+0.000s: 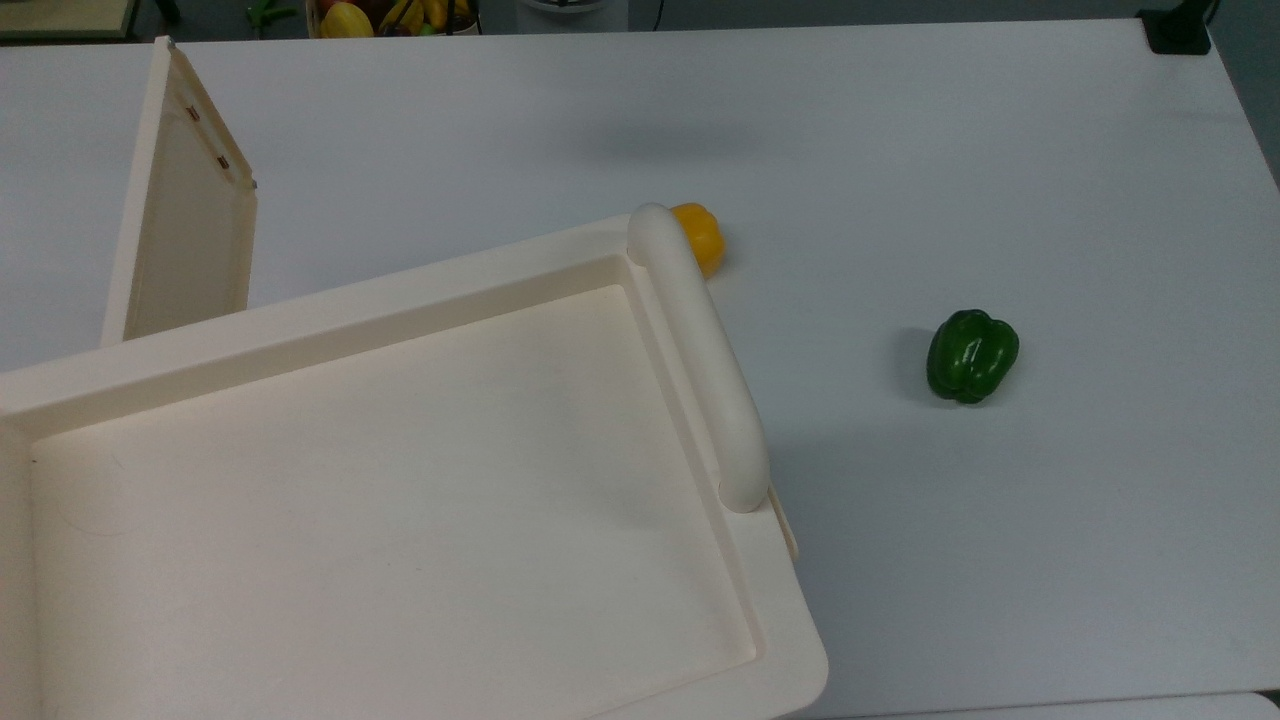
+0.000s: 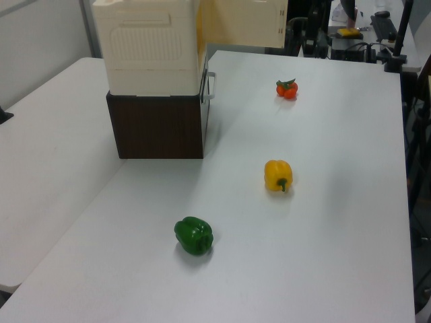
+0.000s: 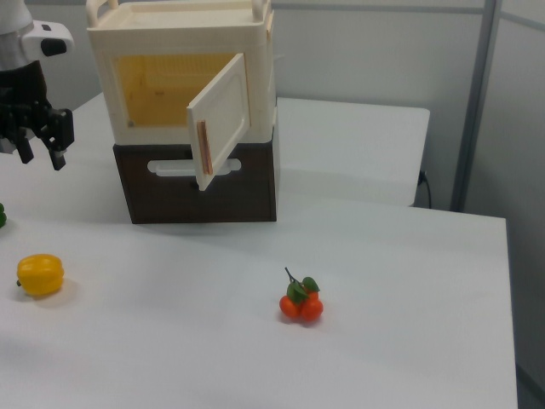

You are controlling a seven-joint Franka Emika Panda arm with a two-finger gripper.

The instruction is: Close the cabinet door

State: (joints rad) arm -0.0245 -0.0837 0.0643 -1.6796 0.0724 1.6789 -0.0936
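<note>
Claw (image 3: 39,152) with fingers apart, hanging empty above the tabletop (image 3: 358,358), cabinet (image 3: 183,102) to its right in the right view, cabinet door (image 3: 218,119) ajar beyond, yellow bell pepper (image 3: 40,274) below the claw.

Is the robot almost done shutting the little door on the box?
Not yet. Nothing looks done: the cabinet door stands swung wide open, showing the yellow inside of the cabinet. In hand: the claw hangs open in the air at the right view's left, apart from the door, holding nothing. Left to do: reach the door and push it shut.
</note>
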